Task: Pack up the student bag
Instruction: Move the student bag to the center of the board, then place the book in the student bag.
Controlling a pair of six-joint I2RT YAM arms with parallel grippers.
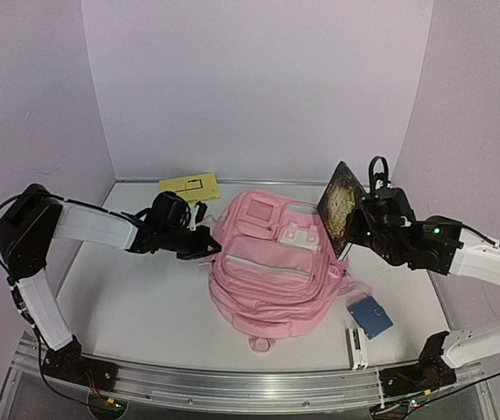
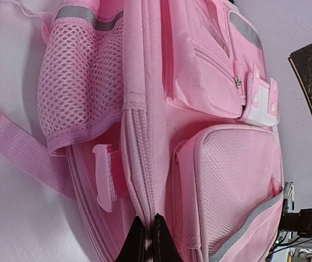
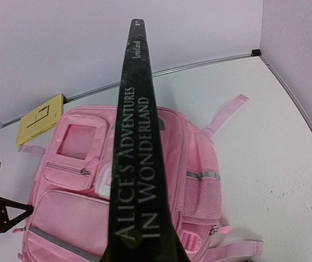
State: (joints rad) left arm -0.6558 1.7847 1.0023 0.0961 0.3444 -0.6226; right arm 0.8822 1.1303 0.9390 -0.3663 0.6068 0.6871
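Book being brought over to the student bag, with the bag's side being held.

At centre left of the top view, the left gripper (image 1: 207, 242) is pressing fully closed, seemingly pinching the zip seam at the side of the student bag (image 1: 271, 276). The bag is lying face up mid-frame on the counter (image 1: 144, 306). At centre right, the right gripper (image 1: 361, 229) is clamping a book (image 1: 338, 206) on edge above the bag's right side. No open mouth is showing, so packing seems to be only beginning. The next move is calling for the seam to be pulled apart and the book tilted down into the gap.
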